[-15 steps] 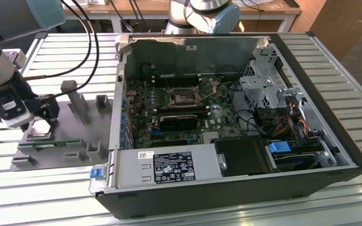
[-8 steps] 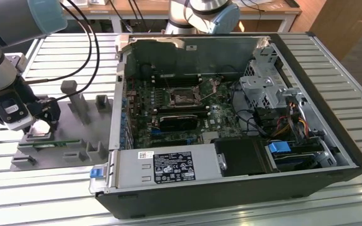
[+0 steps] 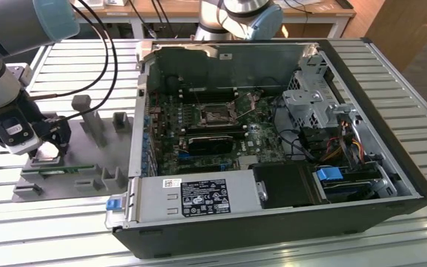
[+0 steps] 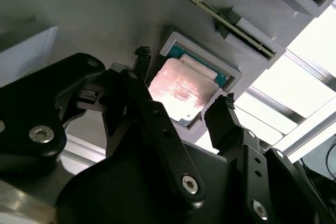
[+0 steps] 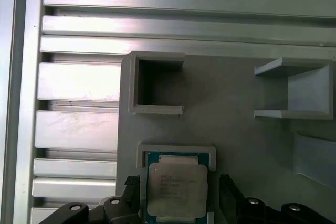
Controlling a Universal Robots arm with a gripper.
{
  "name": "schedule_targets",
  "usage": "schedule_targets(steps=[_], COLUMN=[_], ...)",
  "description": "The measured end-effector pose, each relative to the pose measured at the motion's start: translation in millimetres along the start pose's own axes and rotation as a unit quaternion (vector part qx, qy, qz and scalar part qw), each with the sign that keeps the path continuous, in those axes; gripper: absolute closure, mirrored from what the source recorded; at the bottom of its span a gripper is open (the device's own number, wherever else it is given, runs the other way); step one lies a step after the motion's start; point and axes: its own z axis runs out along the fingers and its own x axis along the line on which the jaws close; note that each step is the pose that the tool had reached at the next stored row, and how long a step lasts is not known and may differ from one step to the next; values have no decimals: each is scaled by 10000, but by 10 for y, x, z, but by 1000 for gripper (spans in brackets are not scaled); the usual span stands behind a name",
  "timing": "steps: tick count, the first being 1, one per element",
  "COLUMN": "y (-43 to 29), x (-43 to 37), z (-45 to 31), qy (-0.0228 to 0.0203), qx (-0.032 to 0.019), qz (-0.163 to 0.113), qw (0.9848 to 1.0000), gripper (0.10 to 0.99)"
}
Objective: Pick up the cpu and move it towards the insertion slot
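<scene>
One cpu [image 5: 176, 190] lies flat in its pocket on the grey holder [image 5: 241, 140], out on the slatted desk [image 3: 50, 222] at the exterior view's left. The gripper [image 4: 184, 77] hangs right over it, its two fingers [image 4: 224, 121] spread, one on either side of the chip and not pinching it. One insertion slot [image 3: 215, 114] sits well apart, inside the open computer case [image 3: 288, 236].

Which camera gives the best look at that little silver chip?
The first wrist view: the cpu faces it squarely, seated in its grey holder between the open fingers. The second wrist view sees it slanted and glared. In the exterior view the gripper largely covers it.
</scene>
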Motion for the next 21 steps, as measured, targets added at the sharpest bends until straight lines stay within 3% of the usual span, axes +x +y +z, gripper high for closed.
schedule_targets(steps=[5,12,21], y=[0,1,8], x=[0,-1,-3], z=[0,-18,-206], qy=[0,-2,0], qx=[0,-2,-1], qz=[0,0,0], qw=[10000,10000,10000], gripper=[545,545,545])
